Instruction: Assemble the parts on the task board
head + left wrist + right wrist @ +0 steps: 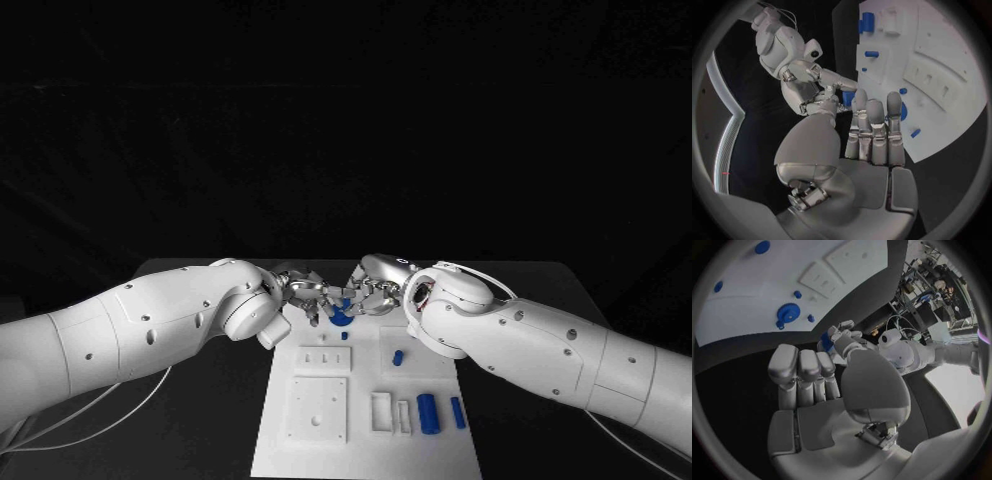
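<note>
Head view has the left hand (299, 290) and right hand (378, 292) meeting fingertip to fingertip, together pinching a blue part (340, 316) just over the task board (289, 440).

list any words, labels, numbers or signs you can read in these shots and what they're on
No text can be read in these views.
task board: plain white, with no print that can be seen.
blue parts: no markings that can be seen.
left robot hand and right robot hand: no label or number to be read.
</note>
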`<state>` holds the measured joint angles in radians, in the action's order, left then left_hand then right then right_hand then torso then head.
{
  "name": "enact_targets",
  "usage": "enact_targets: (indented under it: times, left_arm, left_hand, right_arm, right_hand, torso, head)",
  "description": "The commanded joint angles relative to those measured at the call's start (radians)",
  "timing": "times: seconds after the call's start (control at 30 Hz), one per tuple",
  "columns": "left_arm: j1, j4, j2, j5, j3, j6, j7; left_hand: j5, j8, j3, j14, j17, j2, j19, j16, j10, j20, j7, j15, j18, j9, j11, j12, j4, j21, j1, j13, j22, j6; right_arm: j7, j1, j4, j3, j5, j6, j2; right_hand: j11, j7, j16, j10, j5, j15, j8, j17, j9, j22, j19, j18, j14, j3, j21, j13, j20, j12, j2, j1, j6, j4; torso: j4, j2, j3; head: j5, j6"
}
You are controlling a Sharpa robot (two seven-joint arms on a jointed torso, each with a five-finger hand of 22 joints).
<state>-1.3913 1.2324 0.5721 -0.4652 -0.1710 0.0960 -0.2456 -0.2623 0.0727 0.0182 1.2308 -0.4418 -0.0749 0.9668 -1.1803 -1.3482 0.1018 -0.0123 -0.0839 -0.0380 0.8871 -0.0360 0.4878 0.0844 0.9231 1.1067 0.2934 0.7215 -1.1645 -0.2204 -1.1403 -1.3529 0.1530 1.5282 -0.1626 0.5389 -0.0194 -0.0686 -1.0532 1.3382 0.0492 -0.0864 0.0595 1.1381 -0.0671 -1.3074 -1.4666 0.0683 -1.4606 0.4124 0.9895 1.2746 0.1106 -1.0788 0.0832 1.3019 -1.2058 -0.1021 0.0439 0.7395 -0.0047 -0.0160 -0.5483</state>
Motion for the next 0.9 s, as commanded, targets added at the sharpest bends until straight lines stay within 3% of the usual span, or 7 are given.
enact_targets:
  times: [0.03,0.6,0.77,0.9]
  left_arm:
    - [-0.001,0.001,-0.004,-0.007,0.0,-0.027,-0.01]
    - [-0.001,-0.002,-0.006,-0.001,0.0,-0.023,-0.034]
    - [-0.001,-0.004,-0.006,0.003,0.0,-0.014,-0.032]
    - [-0.001,-0.004,-0.006,0.007,0.0,-0.01,-0.029]
  left_hand:
    - [0.004,-0.005,0.002,-0.008,0.002,0.006,0.009,0.005,0.004,0.0,-0.005,0.0,0.011,-0.002,-0.001,-0.006,-0.004,-0.006,0.008,-0.001,0.002,0.001]
    - [0.018,-0.005,0.007,-0.01,0.005,0.005,0.011,0.009,0.007,-0.002,-0.008,0.002,0.01,-0.023,0.002,-0.01,0.006,-0.019,0.008,-0.003,0.014,0.002]
    - [0.017,-0.004,-0.003,-0.01,0.006,0.025,0.016,0.009,0.006,-0.002,-0.007,0.002,0.011,-0.03,0.001,-0.012,-0.004,-0.029,0.011,-0.004,0.026,0.002]
    - [0.011,-0.005,-0.017,-0.01,0.006,0.057,0.018,0.008,0.006,-0.001,-0.006,0.001,0.011,-0.033,0.001,-0.013,-0.027,-0.038,0.016,-0.005,0.038,0.004]
  right_arm:
    - [-0.001,0.0,-0.004,0.0,0.009,0.015,-0.003]
    - [0.0,0.0,-0.004,0.0,0.009,0.03,-0.006]
    - [0.001,0.0,-0.005,0.0,0.009,0.036,-0.007]
    - [0.001,0.0,-0.004,0.0,0.009,0.041,-0.008]
  right_hand:
    - [-0.004,0.002,0.004,-0.004,0.005,-0.004,0.004,-0.002,-0.009,-0.128,-0.028,-0.001,0.001,-0.001,-0.003,-0.002,-0.002,0.006,-0.007,-0.002,-0.007,-0.002]
    - [-0.005,0.003,0.004,-0.004,0.006,-0.004,0.004,-0.002,-0.009,-0.128,-0.029,-0.002,0.001,-0.002,-0.001,-0.002,-0.002,0.005,-0.006,-0.001,-0.008,-0.002]
    - [-0.005,0.003,0.004,-0.004,0.006,-0.004,0.004,-0.001,-0.009,-0.128,-0.029,-0.002,0.001,-0.004,-0.002,-0.001,-0.002,0.004,-0.006,-0.001,-0.008,-0.001]
    - [-0.005,0.003,0.004,-0.004,0.006,-0.004,0.004,-0.001,-0.009,-0.128,-0.029,-0.002,0.001,-0.004,-0.002,-0.001,-0.002,0.004,-0.006,-0.001,-0.008,-0.001]
  torso:
    - [0.0001,-0.001,-0.0006]
    - [-0.0008,0.0,-0.0009]
    - [-0.0004,0.0,-0.0005]
    - [-0.0003,0.0,-0.0006]
  head:
    - [0.0,-0.001]
    - [0.002,-0.003]
    - [0.001,-0.003]
    - [0.001,-0.004]
